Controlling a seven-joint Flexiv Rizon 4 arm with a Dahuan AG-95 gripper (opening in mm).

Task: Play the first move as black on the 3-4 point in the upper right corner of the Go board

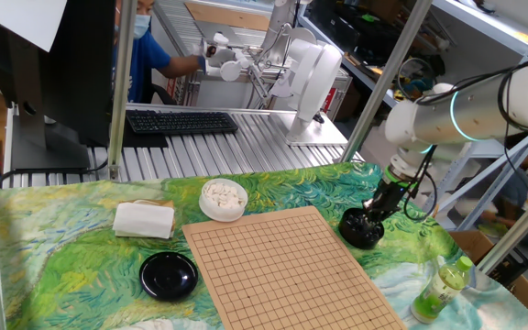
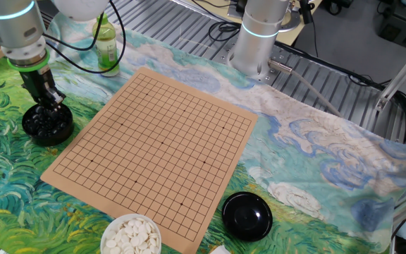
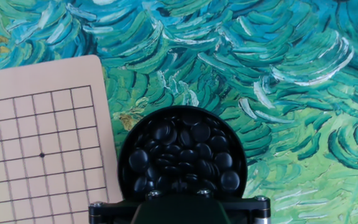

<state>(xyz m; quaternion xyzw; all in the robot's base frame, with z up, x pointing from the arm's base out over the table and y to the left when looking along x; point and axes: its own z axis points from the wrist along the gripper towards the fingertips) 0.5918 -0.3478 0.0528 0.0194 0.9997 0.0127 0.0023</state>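
step: grabbing a black stone | gripper is down in the bowl of black stones, left of the Go board, jaws closed (stone held? can't tell) | next: lift, carry to upper-right 3-4 point

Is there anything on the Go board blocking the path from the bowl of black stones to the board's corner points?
Nothing visible does. The Go board carries no stones, and the bowl of black stones, with the claw in it, sits just beside the board.

The arm reaches out, claw pointing straight down, fingers closed.
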